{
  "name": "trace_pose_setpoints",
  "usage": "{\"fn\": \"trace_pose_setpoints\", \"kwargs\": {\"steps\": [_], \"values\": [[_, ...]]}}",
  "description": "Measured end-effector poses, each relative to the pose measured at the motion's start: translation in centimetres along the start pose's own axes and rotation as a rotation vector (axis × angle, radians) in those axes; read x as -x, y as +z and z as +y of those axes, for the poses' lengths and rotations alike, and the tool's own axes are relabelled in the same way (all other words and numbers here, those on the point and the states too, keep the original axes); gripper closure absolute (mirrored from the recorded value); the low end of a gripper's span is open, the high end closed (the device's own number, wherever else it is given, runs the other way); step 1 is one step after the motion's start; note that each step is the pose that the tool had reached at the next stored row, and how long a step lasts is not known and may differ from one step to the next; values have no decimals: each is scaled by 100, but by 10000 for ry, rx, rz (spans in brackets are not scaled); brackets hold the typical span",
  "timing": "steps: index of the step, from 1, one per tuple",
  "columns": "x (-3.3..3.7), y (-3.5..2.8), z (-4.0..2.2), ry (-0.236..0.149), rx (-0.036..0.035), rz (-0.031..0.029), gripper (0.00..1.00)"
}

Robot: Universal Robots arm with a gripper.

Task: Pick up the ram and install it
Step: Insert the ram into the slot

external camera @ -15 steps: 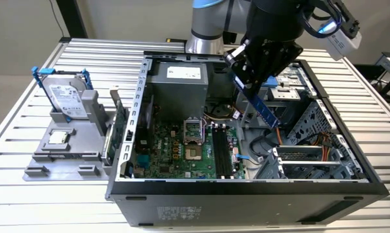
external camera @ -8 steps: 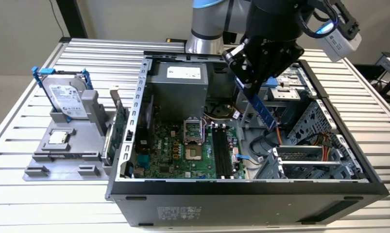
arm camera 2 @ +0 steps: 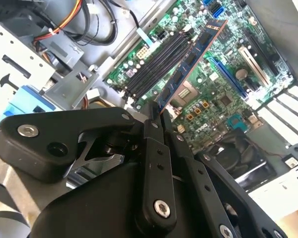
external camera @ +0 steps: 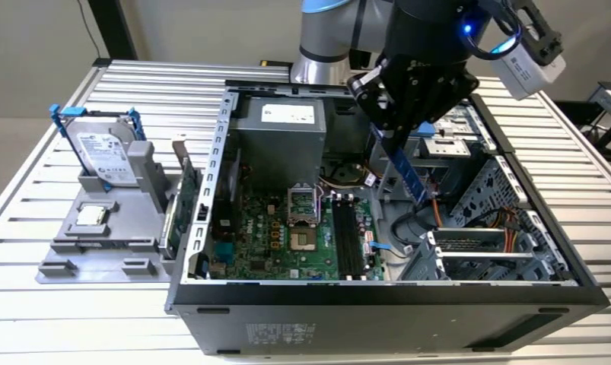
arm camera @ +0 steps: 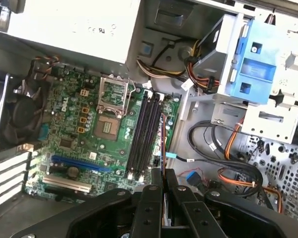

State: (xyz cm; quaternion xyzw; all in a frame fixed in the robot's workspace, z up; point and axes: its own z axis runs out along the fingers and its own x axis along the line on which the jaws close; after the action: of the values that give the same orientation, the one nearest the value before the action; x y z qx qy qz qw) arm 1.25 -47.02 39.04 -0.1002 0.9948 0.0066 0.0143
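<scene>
While the ram [external camera: 405, 171] is pinched at one end by the tool [external camera: 383, 131], it is held tilted, clear above the motherboard's black memory slots [external camera: 347, 236]. Pickup is judged complete; the ram is not yet seated.

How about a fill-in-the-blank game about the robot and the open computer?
1. The end effector is shut on the ram, holding it ____ the motherboard.
2. The motherboard's long black slots are all ____.
3. The silver hard drive with blue handles stands outside the computer case, on the exterior view's ____.
Missing words: above, empty, left.
</scene>
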Motion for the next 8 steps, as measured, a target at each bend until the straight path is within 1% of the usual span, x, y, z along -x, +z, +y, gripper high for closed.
{"fn": "trace_pose_setpoints", "kwargs": {"steps": [8], "values": [[0,0,0,771,-23,-7,100]]}}
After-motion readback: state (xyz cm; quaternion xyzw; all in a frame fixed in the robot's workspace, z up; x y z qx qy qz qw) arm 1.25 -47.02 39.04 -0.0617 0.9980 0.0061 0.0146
